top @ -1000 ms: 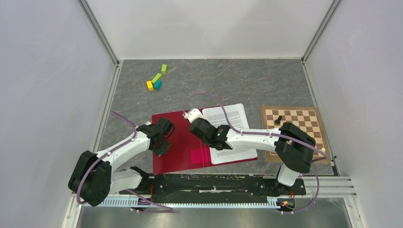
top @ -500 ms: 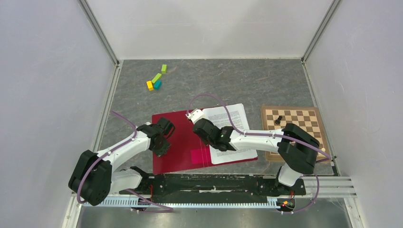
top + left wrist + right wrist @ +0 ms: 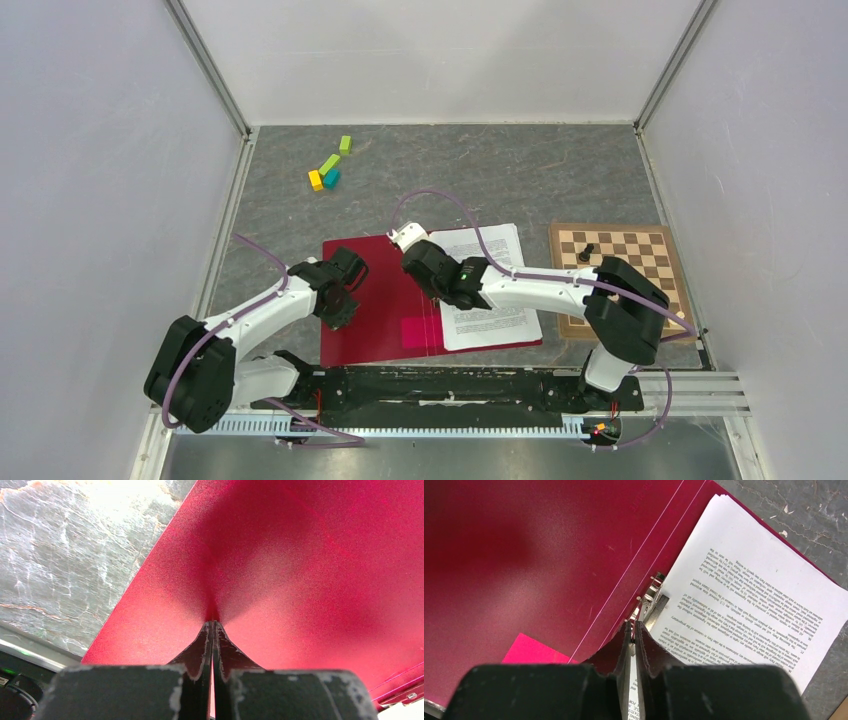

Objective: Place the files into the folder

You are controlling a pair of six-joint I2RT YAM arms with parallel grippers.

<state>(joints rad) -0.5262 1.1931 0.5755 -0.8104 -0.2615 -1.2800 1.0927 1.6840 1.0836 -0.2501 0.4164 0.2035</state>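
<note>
Two claws, both with jaws drawn together. Tips of the right gripper point(image 3: 631, 625) sit at the small metal clip point(image 3: 651, 597) beside the spine of the large thin crimson plastic folder point(image 3: 375, 290), which lies open. The white printed paper sheets point(image 3: 749, 595) lie just to its right on the folder's right leaf, long edges parallel to the spine. The left gripper point(image 3: 212, 625) touches the left leaf, farther from them.

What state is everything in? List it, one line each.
folder: open, left cover pressed.
files: lying on its right half.
left hand: shut on the folder.
right hand: shut, tips at the clip.
chess piece: standing on the chessboard.
</note>
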